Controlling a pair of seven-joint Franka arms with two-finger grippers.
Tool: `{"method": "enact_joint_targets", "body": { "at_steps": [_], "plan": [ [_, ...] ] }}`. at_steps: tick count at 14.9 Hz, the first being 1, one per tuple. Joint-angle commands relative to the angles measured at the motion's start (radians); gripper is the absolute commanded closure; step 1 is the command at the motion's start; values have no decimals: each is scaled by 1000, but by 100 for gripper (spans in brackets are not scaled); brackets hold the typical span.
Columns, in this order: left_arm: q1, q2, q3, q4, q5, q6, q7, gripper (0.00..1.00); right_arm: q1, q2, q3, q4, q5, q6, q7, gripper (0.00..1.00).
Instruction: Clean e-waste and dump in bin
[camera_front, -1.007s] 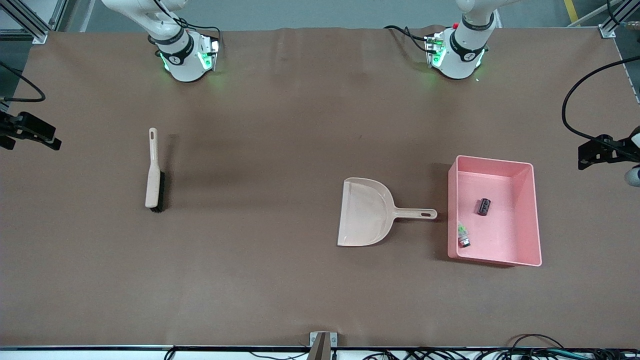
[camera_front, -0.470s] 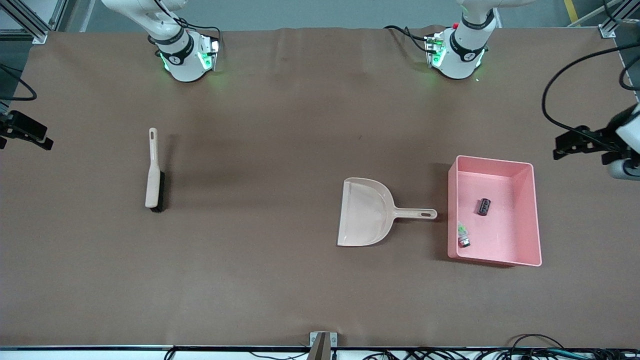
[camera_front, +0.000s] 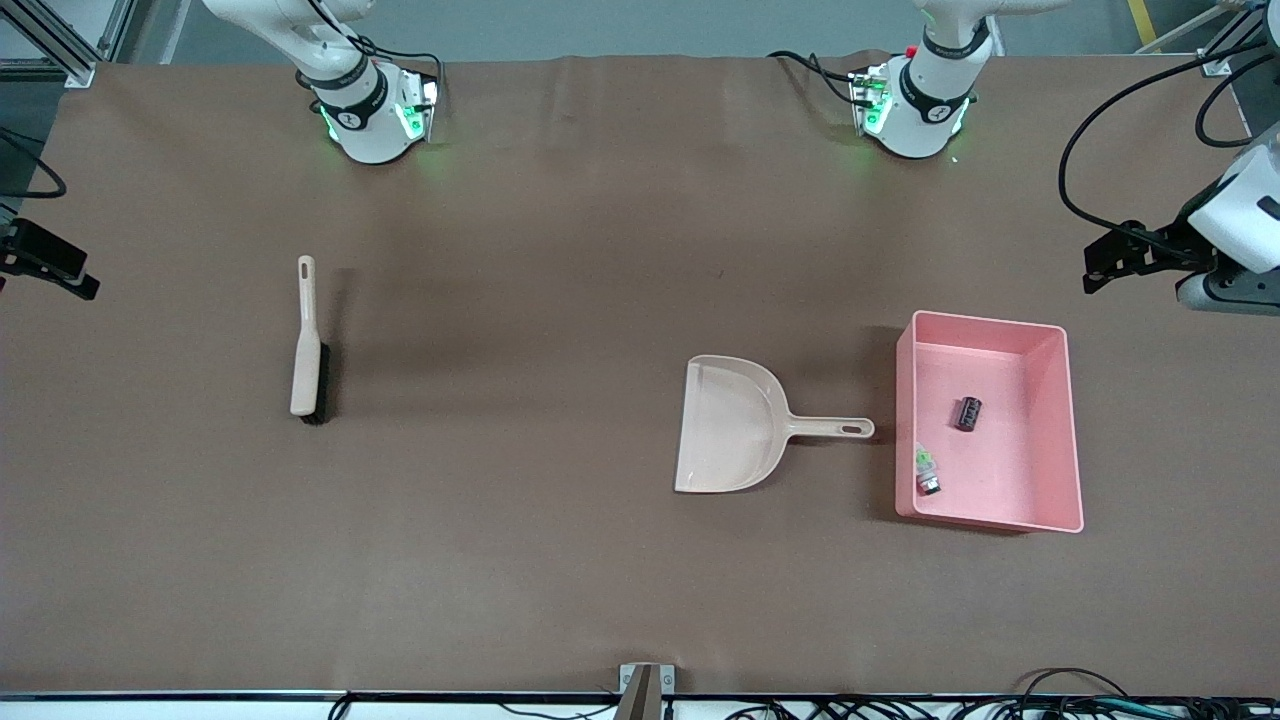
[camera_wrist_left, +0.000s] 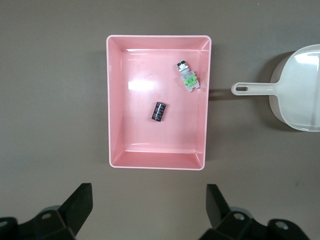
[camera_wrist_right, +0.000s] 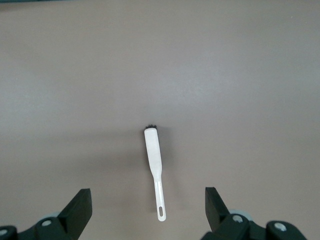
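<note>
Since both parts already lie in the tub: the job looks done, as far as these views show.
E-waste: the grey-white part with the green patch (camera_front: 927, 469) lies inside the pink bin (camera_front: 1060, 430), against the wall nearest the dustpan; the black block (camera_front: 967, 413) lies near the middle of its floor.
Dustpan: the dustpan (camera_front: 730, 423) lies flat and empty on the bench (camera_front: 560, 560), its handle pointing at the bin, just beside it.
Brush: the brush (camera_front: 307, 340) lies on the bench toward the right arm's end, well apart from the dustpan.
Left gripper: the left gripper (camera_wrist_left: 149, 205) hangs over bare bench beside the bin, jaws wide apart, empty.
Right gripper: the right gripper (camera_wrist_right: 148, 207) hangs high over the bench near the brush, jaws apart, empty.
Left to do: nothing obvious; no loose parts show on the bench.
</note>
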Motion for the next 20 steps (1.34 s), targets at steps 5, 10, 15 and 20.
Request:
{"method": "enact_joint_targets", "body": {
  "at_steps": [5,10,15,20],
  "plan": [
    [-6,3,10,50,9,10,-5,0,-16,18,-2,47,-3,-14,6,0],
    [-4,6,9,53,0,3,-7,0,-11,16,-2,47,-9,-14,4,0],
    [-6,12,12,63,-26,-75,-2,0,-10,15,-2,40,-8,-28,6,0],
    [-13,11,29,63,-74,-97,-28,0,-11,16,-1,40,2,-30,7,0]
  ]
}}
